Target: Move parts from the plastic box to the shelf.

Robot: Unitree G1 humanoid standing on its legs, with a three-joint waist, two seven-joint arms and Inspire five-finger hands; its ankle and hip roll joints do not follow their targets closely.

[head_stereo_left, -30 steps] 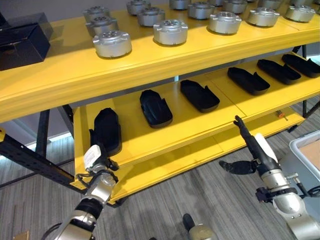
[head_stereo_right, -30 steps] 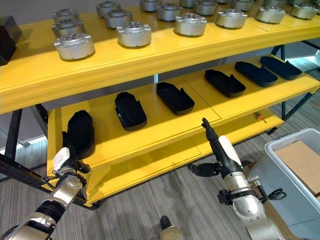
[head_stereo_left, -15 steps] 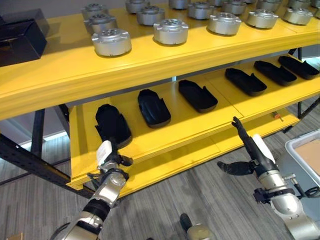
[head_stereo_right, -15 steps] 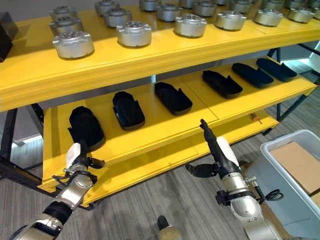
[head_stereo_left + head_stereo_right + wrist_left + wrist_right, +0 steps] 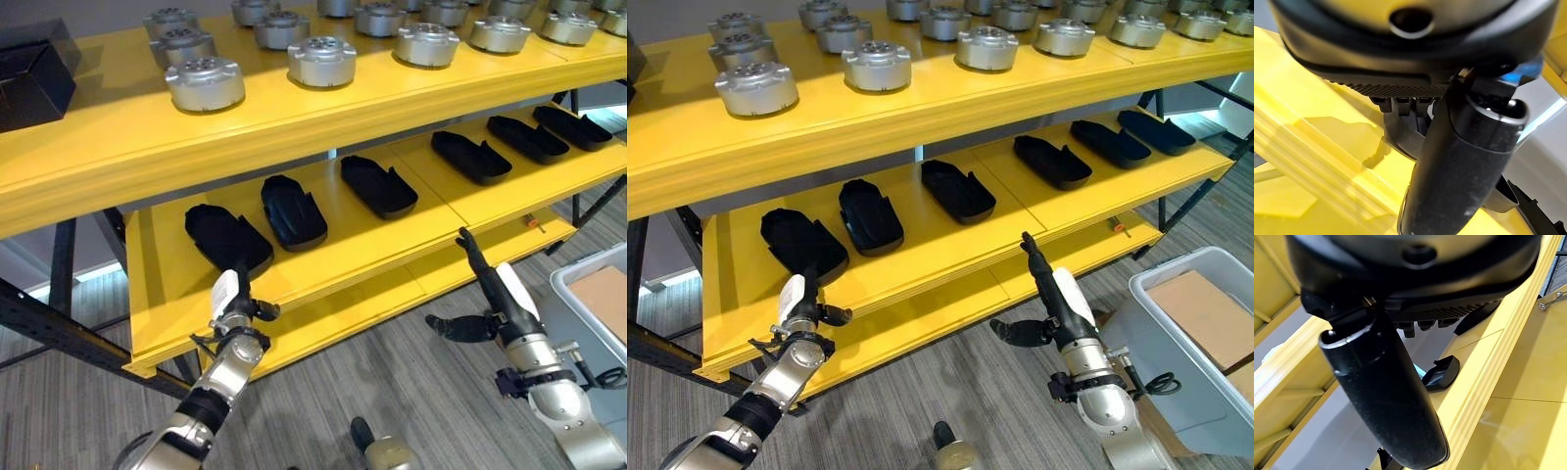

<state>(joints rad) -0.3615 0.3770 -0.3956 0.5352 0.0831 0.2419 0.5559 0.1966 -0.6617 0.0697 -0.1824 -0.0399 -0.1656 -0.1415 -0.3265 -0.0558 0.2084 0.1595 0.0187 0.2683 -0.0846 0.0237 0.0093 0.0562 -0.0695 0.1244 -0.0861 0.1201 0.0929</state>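
Compared with a second earlier, the left hand (image 5: 233,311) sits further right along the front edge of the yellow shelf (image 5: 323,255), and the leftmost black part (image 5: 227,238), then right at the hand, now lies flat on the middle level just above it, apart from the fingers. The whole view has also swung slightly, so the camera moved too.

The left hand is in the lower left of the frame, fingers pointing up toward the shelf, straight and relaxed, holding nothing. The right hand (image 5: 490,299) is in the lower right, its fingers stretched out and spread toward the shelf's front edge, thumb out to the side, also empty.

Across the middle level, running from left to upper right, lies a row of black parts: a second one (image 5: 293,211) just beside the first, a third (image 5: 378,185), then more (image 5: 471,157) further right. Along the top level stand round silver parts (image 5: 322,61) in rows. A dark box (image 5: 34,83) sits at the upper left. The grey plastic box (image 5: 1215,333), with brown cardboard inside, shows at the lower right edge on the floor.
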